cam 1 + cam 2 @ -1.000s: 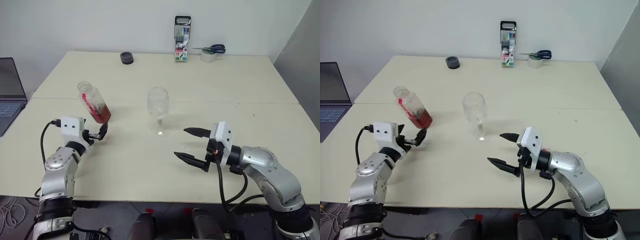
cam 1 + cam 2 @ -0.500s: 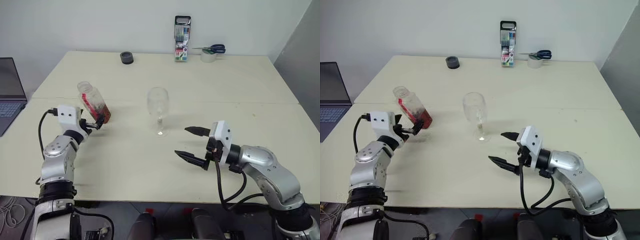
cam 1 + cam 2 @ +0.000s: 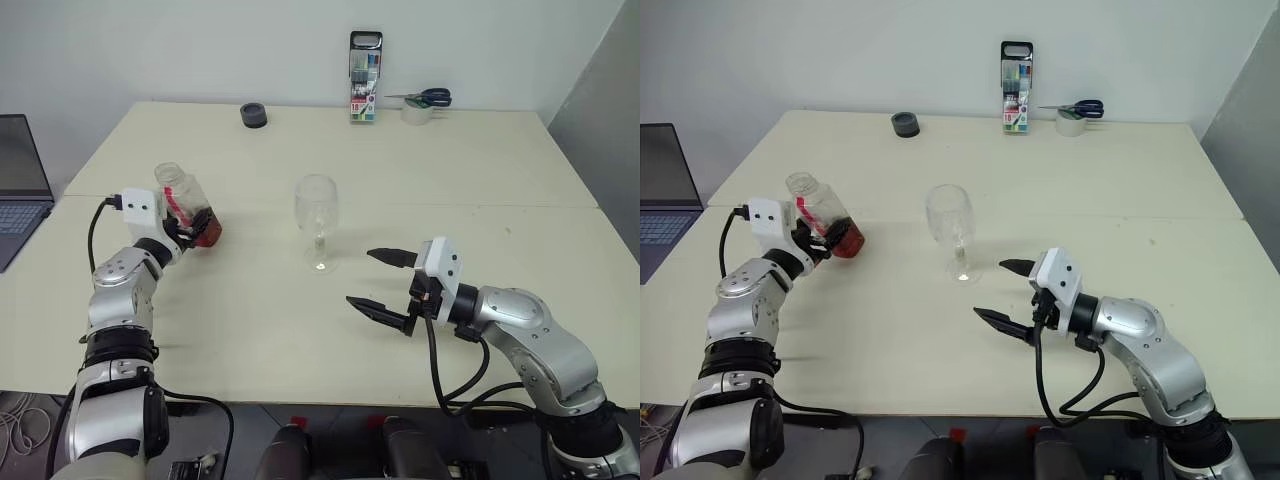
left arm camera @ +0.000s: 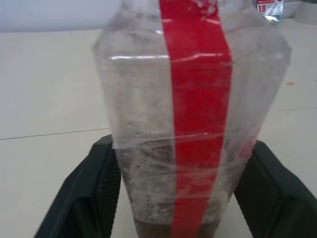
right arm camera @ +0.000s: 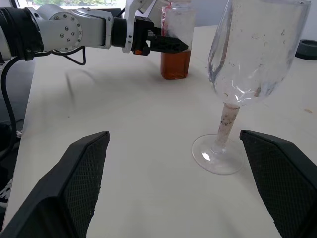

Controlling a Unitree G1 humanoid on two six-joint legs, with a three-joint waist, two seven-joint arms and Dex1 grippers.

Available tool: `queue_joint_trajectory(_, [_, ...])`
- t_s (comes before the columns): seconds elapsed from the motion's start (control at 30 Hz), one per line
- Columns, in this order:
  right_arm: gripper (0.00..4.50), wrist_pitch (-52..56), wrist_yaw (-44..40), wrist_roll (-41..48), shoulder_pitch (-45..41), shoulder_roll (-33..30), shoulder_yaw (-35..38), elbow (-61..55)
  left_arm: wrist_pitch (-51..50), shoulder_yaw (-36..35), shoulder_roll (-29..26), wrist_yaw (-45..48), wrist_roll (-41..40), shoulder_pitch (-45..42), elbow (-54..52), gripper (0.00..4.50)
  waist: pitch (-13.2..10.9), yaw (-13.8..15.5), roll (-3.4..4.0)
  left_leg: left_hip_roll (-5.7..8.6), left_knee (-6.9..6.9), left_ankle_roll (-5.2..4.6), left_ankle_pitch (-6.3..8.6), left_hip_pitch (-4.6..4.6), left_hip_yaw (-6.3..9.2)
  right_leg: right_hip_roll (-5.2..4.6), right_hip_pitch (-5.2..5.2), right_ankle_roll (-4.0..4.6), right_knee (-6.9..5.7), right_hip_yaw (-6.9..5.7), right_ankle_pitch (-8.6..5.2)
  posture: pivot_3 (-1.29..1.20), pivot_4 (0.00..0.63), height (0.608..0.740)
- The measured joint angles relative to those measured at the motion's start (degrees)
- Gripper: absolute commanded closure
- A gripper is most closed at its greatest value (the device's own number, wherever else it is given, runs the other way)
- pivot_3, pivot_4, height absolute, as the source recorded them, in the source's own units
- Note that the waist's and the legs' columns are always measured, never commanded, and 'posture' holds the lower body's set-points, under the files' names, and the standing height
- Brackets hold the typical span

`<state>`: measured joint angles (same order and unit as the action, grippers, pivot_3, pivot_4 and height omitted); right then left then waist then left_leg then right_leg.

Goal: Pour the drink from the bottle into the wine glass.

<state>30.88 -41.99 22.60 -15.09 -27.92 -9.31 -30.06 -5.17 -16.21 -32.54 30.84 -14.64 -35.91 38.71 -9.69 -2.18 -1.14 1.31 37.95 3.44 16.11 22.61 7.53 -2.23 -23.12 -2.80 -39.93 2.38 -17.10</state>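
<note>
Left wrist view: the clear bottle [image 4: 190,124], red strip down its side, brown drink [image 5: 175,64] low inside, is pinched by the left gripper [image 3: 190,228] left of the glass [image 3: 317,212]. The right gripper [image 3: 385,281] is spread, empty.

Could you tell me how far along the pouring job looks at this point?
Done: the left gripper has reached the bottle, which has no cap on. In hand: its fingers flank the bottle's base. Left: lifting and pouring; the drink sits in the bottle and the wine glass looks empty.

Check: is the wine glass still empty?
Yes, the wine glass bowl is clear; the drink sits in the bottle.
</note>
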Motion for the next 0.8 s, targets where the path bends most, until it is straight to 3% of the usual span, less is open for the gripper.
queue_joint_trajectory(0.1, [0.00, 0.0, 0.4, -0.2, -0.1, 0.0, 0.0, 0.0, 0.4, 0.2, 0.0, 0.3, 0.2, -0.5, 0.9, 2.80, 0.0, 0.0, 0.00, 0.01, 0.00, 0.00, 0.00, 0.01, 0.02, 0.00, 0.00, 0.00, 0.00, 0.00, 0.00, 0.00, 0.150, 0.740])
queue_joint_trajectory(0.27, [0.00, 0.4, 1.2, -0.6, 0.0, -0.6, 0.2, -0.9, 0.4, 2.1, 0.3, 0.8, 1.4, -0.3, -1.2, 2.81, 0.0, 0.0, 0.00, 0.02, 0.03, 0.04, -0.02, 0.08, 0.05, -0.01, -0.01, 0.00, 0.00, -0.01, 0.00, 0.00, 0.150, 0.740])
queue_joint_trajectory(0.57, [0.00, 3.7, 6.9, 0.2, -3.0, -0.7, 4.4, -4.9, -0.3, 11.5, 2.2, 0.8, 6.7, 1.3, -22.5, 2.81, 0.0, 0.3, -0.02, 0.00, 0.05, 0.21, -0.12, 0.16, 0.04, 0.00, -0.07, 0.00, 0.01, 0.01, 0.00, 0.00, 0.150, 0.740])
queue_joint_trajectory(0.8, [0.00, 5.7, 3.7, 5.9, -4.4, -4.2, 10.1, -2.6, 6.9, 16.4, 0.9, -0.1, 15.3, -1.3, -22.9, 2.81, 0.0, 0.3, -0.03, 0.03, 0.06, 0.15, -0.09, 0.20, -0.05, 0.02, -0.06, 0.00, 0.03, 0.00, 0.00, 0.00, 0.150, 0.740])
